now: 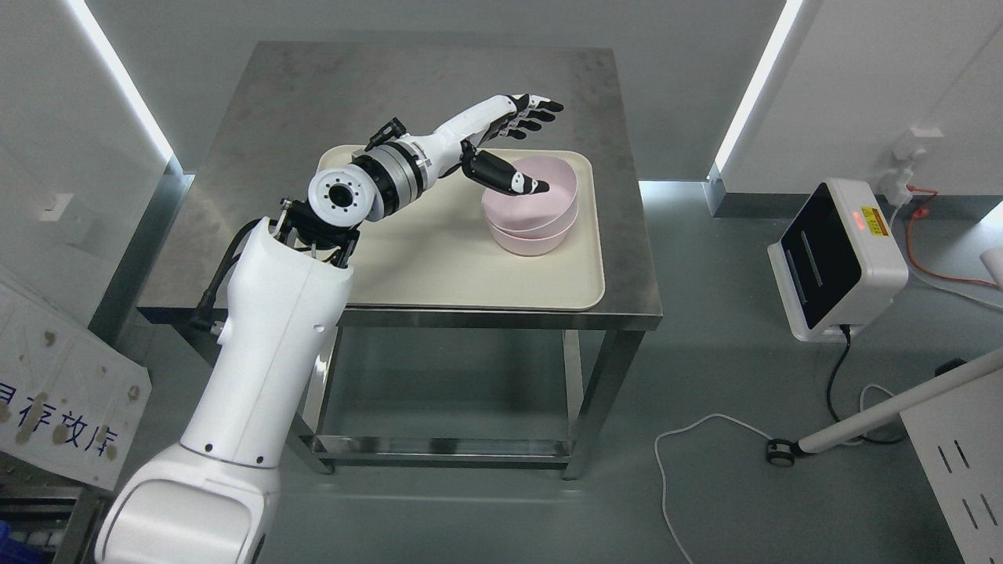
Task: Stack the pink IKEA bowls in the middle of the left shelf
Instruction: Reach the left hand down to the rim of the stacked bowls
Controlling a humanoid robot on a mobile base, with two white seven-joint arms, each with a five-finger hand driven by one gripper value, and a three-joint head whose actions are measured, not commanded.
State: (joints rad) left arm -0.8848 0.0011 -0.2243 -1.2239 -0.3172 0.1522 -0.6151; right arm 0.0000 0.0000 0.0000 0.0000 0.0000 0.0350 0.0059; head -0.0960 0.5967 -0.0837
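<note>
A stack of pink bowls (530, 213) stands on the right part of a cream tray (439, 266) on the steel table. My left hand (533, 145) reaches over the stack from the left. Its fingers (539, 113) are stretched out above the far rim, and the thumb (513, 180) dips into the top bowl. The hand is open and holds nothing. The right arm does not show.
The steel table (313, 102) has bare surface behind and left of the tray. A white device (834, 262) with cables sits on the floor at the right. A white board with blue print (55, 392) leans at the lower left.
</note>
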